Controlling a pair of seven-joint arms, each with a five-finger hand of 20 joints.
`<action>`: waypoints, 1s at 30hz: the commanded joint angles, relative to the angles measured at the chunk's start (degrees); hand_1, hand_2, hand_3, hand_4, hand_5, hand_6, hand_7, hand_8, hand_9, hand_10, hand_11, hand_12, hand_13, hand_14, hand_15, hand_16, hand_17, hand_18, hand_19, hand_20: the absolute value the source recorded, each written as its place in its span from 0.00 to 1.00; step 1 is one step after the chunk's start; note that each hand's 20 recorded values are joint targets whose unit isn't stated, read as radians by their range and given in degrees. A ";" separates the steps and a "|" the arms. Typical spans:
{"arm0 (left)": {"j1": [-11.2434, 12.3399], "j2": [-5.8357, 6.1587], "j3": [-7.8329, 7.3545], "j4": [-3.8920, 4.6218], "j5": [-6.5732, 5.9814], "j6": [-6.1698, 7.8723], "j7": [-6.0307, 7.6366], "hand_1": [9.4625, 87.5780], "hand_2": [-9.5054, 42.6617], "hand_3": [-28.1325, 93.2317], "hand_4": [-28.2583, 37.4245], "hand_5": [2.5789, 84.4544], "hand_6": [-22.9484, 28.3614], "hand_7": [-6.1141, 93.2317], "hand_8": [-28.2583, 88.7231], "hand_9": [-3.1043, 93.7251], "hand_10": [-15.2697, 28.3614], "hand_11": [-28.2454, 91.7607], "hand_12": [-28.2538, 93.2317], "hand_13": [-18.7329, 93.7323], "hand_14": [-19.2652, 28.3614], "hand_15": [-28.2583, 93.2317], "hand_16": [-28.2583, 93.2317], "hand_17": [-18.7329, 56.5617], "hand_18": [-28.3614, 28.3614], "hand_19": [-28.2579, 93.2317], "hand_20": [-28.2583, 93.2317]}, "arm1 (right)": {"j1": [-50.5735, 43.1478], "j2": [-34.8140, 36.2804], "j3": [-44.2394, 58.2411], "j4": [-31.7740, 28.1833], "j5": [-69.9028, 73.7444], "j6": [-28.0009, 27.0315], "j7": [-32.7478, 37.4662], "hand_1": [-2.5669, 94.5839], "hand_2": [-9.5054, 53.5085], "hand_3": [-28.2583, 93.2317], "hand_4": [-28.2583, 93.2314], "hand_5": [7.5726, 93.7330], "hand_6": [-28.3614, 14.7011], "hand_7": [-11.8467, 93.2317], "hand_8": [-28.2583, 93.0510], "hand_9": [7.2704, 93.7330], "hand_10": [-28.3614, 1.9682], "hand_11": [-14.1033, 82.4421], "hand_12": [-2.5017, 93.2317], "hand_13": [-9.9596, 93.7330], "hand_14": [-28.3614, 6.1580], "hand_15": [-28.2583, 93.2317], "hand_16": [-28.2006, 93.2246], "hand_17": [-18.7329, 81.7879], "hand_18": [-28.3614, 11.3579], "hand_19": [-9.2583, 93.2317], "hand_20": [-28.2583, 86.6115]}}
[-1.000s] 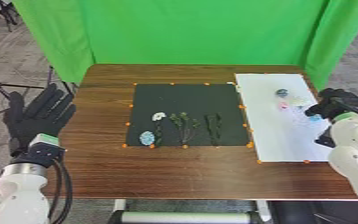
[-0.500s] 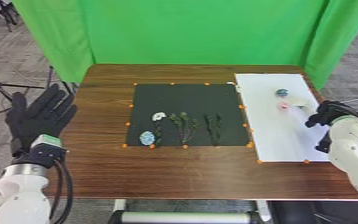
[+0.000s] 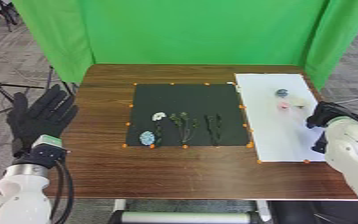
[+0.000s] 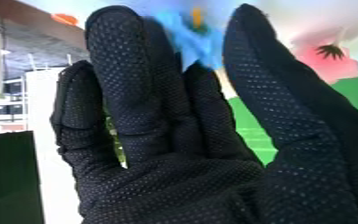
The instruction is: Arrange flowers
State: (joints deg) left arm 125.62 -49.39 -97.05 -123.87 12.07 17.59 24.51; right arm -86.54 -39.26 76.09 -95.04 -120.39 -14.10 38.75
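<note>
Black cloth covers the right hand, by the side of the white sheet. It has just come down close to the table top, and now it hides the spot where a blue flower was in plain sight a moment ago. I think it is getting ready to pick that flower up. The fingers are almost straight, with a gap between them and the thumb. The blue flower is up by their tips, but I cannot tell if they touch it.

A pink flower and a dark blue-green flower are on the sheet too. On the black mat are a white flower, a pale blue flower and some green stems. These have not moved, so the job looks only part done. The left hand waits by the worktop, fingers straight and a little spread. Next, the right hand should close softly, or the petals could get squashed.
</note>
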 commanded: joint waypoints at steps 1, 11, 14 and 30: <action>0.52 -0.32 -0.11 -0.59 0.06 0.01 -0.52 0.19 0.49 0.79 0.00 0.46 0.60 0.26 0.16 0.38 0.67 0.45 0.33 0.37 0.69 0.58 0.17 0.17 0.74 0.52 0.35 | -2.87 -0.18 -1.17 -0.73 -3.44 4.23 -2.41 0.55 0.10 0.83 0.00 0.67 0.58 0.29 0.18 0.78 0.55 0.31 0.25 0.78 0.55 0.70 0.44 0.52 0.12 0.88 0.57; 0.12 -0.50 0.08 -0.53 0.23 -0.19 -0.66 0.19 0.49 0.79 0.00 0.46 0.60 0.25 0.16 0.38 0.67 0.45 0.33 0.37 0.69 0.58 0.17 0.17 0.74 0.52 0.35 | -9.52 0.01 2.44 -10.54 -10.57 15.03 -3.17 0.62 0.05 0.81 0.00 0.80 0.64 0.38 0.24 0.92 0.64 0.31 0.38 0.83 0.60 0.70 0.46 0.55 0.13 0.90 0.59; 0.32 -0.53 -0.23 -0.51 0.31 -0.31 -0.84 0.19 0.49 0.79 0.00 0.46 0.60 0.25 0.16 0.38 0.67 0.45 0.33 0.37 0.68 0.58 0.17 0.17 0.74 0.52 0.35 | -10.14 -0.32 2.45 -14.35 -12.50 18.50 -5.21 0.62 0.05 0.81 0.00 0.81 0.64 0.38 0.24 0.93 0.63 0.31 0.39 0.84 0.60 0.70 0.46 0.55 0.13 0.91 0.59; 0.51 -1.40 -0.78 -0.14 -0.20 -0.42 -3.21 0.19 0.49 0.79 0.00 0.46 0.60 0.25 0.16 0.38 0.67 0.45 0.33 0.37 0.68 0.58 0.17 0.17 0.74 0.52 0.35 | 21.33 -18.61 -27.44 -6.47 -9.45 23.07 -17.43 0.61 0.05 0.82 0.00 0.81 0.64 0.37 0.25 0.93 0.64 0.31 0.40 0.84 0.61 0.71 0.48 0.55 0.13 0.91 0.60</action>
State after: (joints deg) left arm 126.86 -50.42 -98.47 -124.24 12.15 17.61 22.67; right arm -79.90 -47.51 54.74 -101.77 -134.18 11.22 23.62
